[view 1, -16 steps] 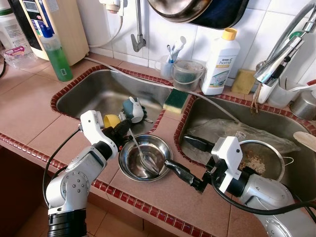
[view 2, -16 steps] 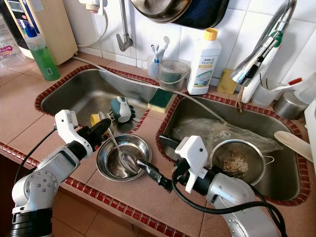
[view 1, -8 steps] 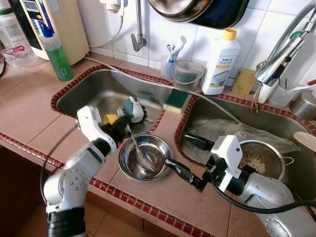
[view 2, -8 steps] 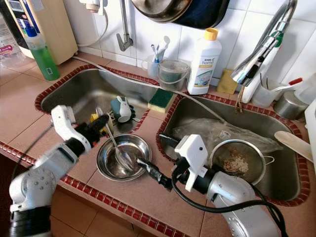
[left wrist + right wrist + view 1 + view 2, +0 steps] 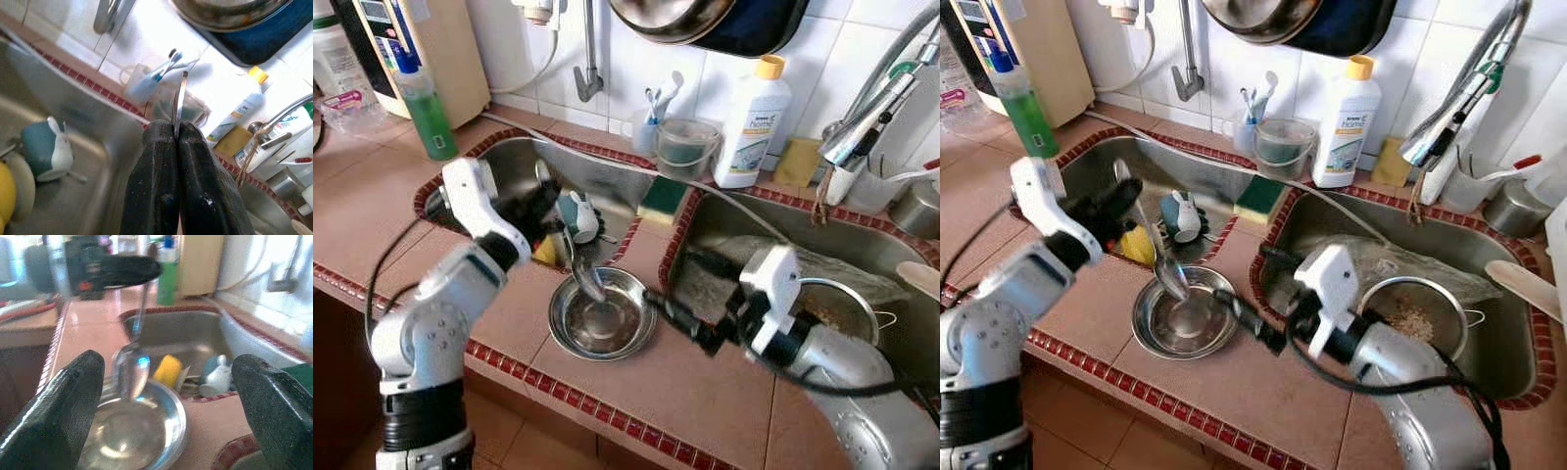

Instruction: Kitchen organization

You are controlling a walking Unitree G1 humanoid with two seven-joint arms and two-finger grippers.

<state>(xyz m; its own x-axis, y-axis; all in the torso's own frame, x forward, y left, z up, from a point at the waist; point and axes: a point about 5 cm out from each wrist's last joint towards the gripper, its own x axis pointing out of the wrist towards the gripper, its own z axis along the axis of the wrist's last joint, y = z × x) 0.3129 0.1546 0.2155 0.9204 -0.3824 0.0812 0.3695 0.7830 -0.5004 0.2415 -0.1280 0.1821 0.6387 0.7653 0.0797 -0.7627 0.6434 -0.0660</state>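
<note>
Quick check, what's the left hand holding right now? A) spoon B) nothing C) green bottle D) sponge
A: the left hand is pinched shut on the spoon handle, with the spoon's scoop hanging over the steel bowl on the counter.

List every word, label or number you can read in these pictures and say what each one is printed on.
"home": on the white bottle with a yellow cap, standing on the ledge behind the sinks.
The smaller print above and below that word is too small to read.
Green soap bottle: its label is too blurred to read.
Panel of the beige appliance at the back left: markings too small to read.
Pink label on the clear container: unreadable.
</note>
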